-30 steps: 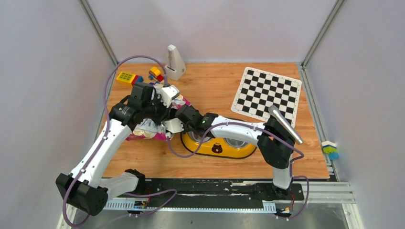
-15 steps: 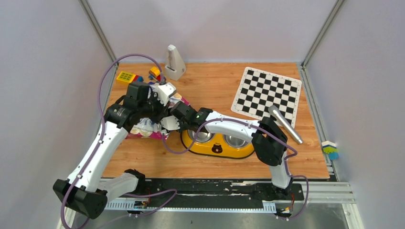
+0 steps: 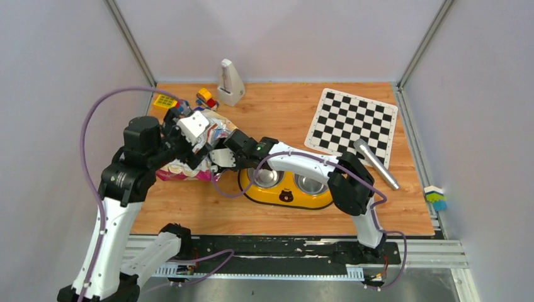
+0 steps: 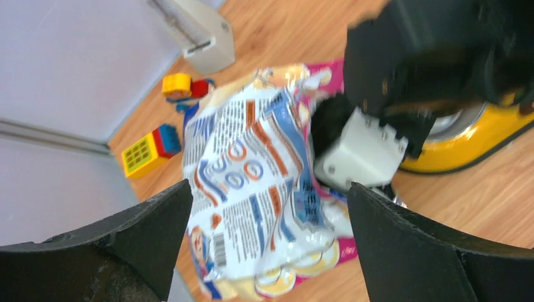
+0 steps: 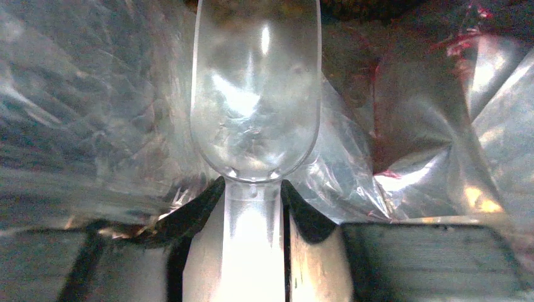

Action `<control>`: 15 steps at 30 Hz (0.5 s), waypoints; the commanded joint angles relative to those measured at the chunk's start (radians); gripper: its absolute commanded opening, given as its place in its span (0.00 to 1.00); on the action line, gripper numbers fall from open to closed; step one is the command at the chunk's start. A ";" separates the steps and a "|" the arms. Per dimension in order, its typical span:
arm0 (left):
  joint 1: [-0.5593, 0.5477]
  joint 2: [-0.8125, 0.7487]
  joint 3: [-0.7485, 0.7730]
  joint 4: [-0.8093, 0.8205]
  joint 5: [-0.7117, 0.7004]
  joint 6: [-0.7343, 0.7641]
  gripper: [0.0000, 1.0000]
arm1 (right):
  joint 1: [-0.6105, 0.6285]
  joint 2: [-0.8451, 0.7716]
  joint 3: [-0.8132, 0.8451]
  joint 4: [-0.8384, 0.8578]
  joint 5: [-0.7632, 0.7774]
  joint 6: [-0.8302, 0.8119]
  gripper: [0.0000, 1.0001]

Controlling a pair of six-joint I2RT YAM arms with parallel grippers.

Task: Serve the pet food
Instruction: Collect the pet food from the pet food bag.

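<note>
The clear scoop [image 5: 255, 94] is clamped by its handle in the right gripper [image 5: 252, 196] and thrust into the cat food bag [image 4: 264, 170], left of centre overhead, where the pet food presumably lies unseen. The left gripper [image 4: 269, 189] is spread wide above, perhaps for steadying.

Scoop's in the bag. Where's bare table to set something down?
Free: wood between the white wedge and checkerboard; the near strip in front of the yellow feeder. Crowded: back-left, around the bag and toy blocks.
</note>
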 commanded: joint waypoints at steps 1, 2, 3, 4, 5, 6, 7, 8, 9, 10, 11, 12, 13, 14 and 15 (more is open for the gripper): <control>0.058 -0.078 -0.119 -0.107 -0.035 0.227 1.00 | -0.034 0.022 0.057 0.033 -0.008 0.115 0.00; 0.073 -0.089 -0.156 -0.120 -0.025 0.278 1.00 | -0.034 0.022 0.060 0.032 -0.014 0.120 0.00; 0.110 -0.108 -0.169 -0.130 -0.011 0.305 1.00 | -0.035 0.024 0.062 0.028 -0.017 0.125 0.00; 0.131 -0.114 -0.186 -0.148 0.020 0.350 1.00 | -0.035 0.026 0.065 0.027 -0.022 0.130 0.00; 0.170 -0.127 -0.191 -0.158 0.037 0.376 1.00 | -0.035 0.025 0.066 0.024 -0.025 0.133 0.00; 0.190 -0.131 -0.192 -0.188 0.076 0.426 1.00 | -0.036 0.027 0.068 0.022 -0.029 0.136 0.00; 0.224 -0.135 -0.193 -0.205 0.092 0.454 1.00 | -0.036 0.026 0.071 0.020 -0.032 0.140 0.00; 0.240 -0.137 -0.194 -0.241 0.120 0.506 1.00 | -0.036 0.024 0.074 0.017 -0.040 0.143 0.00; 0.267 -0.138 -0.195 -0.264 0.128 0.556 1.00 | -0.036 0.023 0.077 0.015 -0.043 0.144 0.00; 0.276 -0.139 -0.208 -0.268 0.120 0.579 1.00 | -0.036 0.025 0.081 0.013 -0.045 0.145 0.00; 0.284 -0.139 -0.216 -0.267 0.096 0.608 1.00 | -0.037 0.025 0.086 0.011 -0.047 0.146 0.00; 0.309 -0.139 -0.233 -0.264 0.088 0.620 1.00 | -0.038 0.026 0.091 0.009 -0.048 0.148 0.00; 0.329 -0.141 -0.242 -0.255 0.088 0.644 1.00 | -0.038 0.027 0.097 0.007 -0.049 0.150 0.00; 0.373 -0.150 -0.258 -0.254 0.117 0.657 1.00 | -0.037 0.028 0.101 0.005 -0.050 0.152 0.00; 0.396 -0.155 -0.267 -0.251 0.164 0.689 1.00 | -0.038 0.030 0.104 0.002 -0.053 0.156 0.00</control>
